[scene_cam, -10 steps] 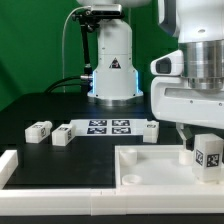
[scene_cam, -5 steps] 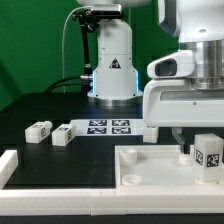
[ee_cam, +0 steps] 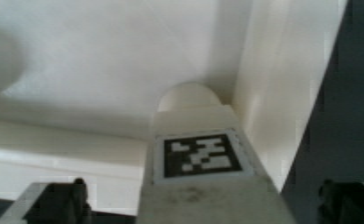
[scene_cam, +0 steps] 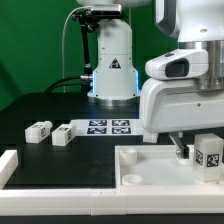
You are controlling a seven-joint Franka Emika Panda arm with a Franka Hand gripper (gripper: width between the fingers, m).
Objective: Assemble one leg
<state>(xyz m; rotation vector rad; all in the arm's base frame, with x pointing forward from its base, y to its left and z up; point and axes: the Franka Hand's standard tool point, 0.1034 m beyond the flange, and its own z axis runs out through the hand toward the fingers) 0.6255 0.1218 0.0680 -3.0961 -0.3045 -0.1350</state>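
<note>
Wrist view: leg (ee_cam: 204, 150) sits btw my gripper (ee_cam: 193, 206) fingers, tag facing cam. Fingers spread, gap visible on one side (not pinching). Exterior view: leg stands upright on white panel (scene_cam: 150, 165) at that view's right. Spare leg (scene_cam: 40, 128) lies on tabletop (scene_cam: 30, 108) near marker board (scene_cam: 108, 126).
</note>
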